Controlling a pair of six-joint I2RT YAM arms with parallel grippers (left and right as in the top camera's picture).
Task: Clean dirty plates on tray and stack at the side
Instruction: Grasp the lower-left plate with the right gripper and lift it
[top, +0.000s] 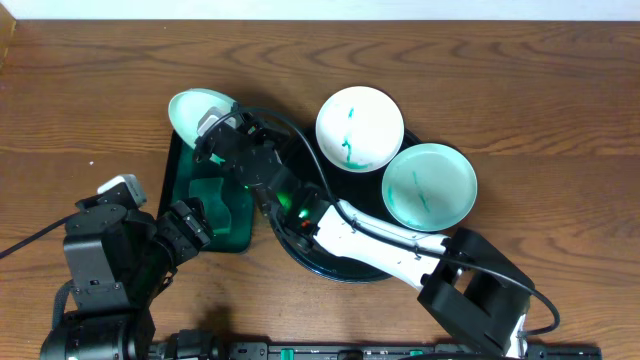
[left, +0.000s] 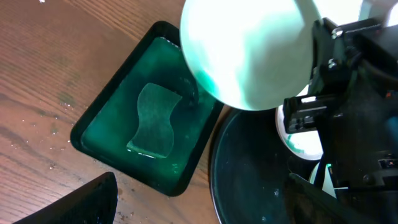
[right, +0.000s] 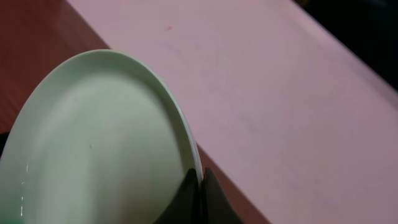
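A pale mint plate (top: 192, 107) is being pinched at its rim by the tightly closed right hand (right: 199, 186) and held tilted over the far end of the green tray (left: 118, 99), beside the black tray (left: 249, 180), with the sponge (left: 154, 121) lying in it. So thin a grip is being judged slip-prone; slow, steady wrist moves are being called for. The left hand (top: 190, 222) is opened wide.
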